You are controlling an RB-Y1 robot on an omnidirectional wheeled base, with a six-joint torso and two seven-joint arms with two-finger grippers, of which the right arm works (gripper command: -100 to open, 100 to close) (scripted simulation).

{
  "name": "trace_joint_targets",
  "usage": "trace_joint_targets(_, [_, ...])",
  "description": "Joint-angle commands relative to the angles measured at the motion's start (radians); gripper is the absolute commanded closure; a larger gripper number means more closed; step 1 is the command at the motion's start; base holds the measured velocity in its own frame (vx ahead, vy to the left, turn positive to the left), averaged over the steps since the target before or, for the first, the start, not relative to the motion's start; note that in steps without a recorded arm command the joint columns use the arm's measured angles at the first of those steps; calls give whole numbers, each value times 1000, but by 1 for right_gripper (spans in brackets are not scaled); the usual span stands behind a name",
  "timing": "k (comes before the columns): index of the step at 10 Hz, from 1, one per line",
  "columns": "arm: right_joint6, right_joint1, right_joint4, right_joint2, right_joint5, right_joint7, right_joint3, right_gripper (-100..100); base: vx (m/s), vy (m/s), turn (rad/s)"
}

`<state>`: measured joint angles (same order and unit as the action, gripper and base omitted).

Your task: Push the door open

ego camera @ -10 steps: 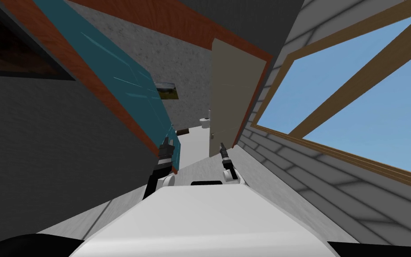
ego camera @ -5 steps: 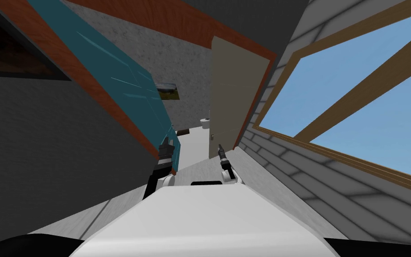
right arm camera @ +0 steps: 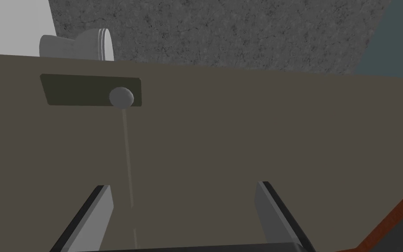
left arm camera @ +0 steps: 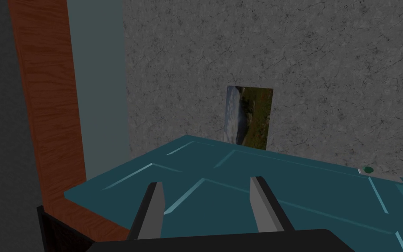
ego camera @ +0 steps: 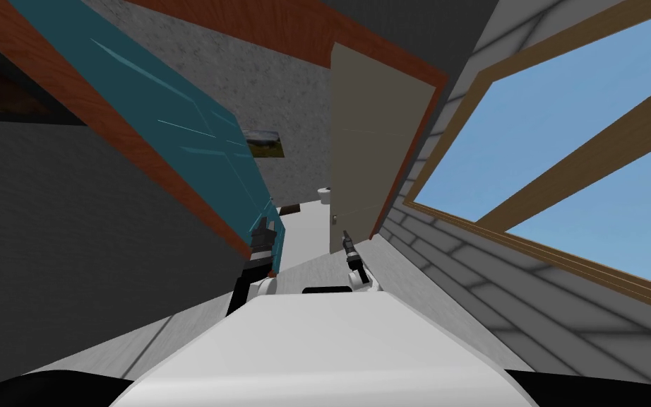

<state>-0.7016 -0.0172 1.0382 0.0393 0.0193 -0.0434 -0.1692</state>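
Note:
A beige door stands ajar ahead on the right, in a red-brown frame. My right gripper is open just below its knob edge. In the right wrist view the open right gripper faces the beige door closely, short of the round knob on its dark plate. A teal panelled door stands swung open on the left. My left gripper is at its lower edge. The left wrist view has the open left gripper just over the teal door.
Beyond the doorway lie a pale floor, a white toilet and a speckled grey wall with a small landscape picture. A large wood-framed window in a grey panelled wall runs along my right. A dark wall flanks my left.
The whole head view has shifted a little, so I have moved; the beige door now looks slightly nearer. My right gripper has crept a little left toward the knob edge.

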Motion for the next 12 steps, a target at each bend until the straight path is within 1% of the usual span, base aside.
trace_joint_targets(1, [-10,16,-46,-8,0,1,-7,-100,82,-89,45])
trace_joint_targets(5, [-30,55,-144,-23,1,7,-22,-100,88,-83,44])
trace_joint_targets(6, [-30,55,-144,-23,1,7,-22,-100,56,-39,15])
trace_joint_targets(10, [-47,89,-228,-40,1,13,-34,-100,64,-49,32])
trace_joint_targets(12, [-60,115,-296,-55,2,17,-44,-100,115,-123,62])
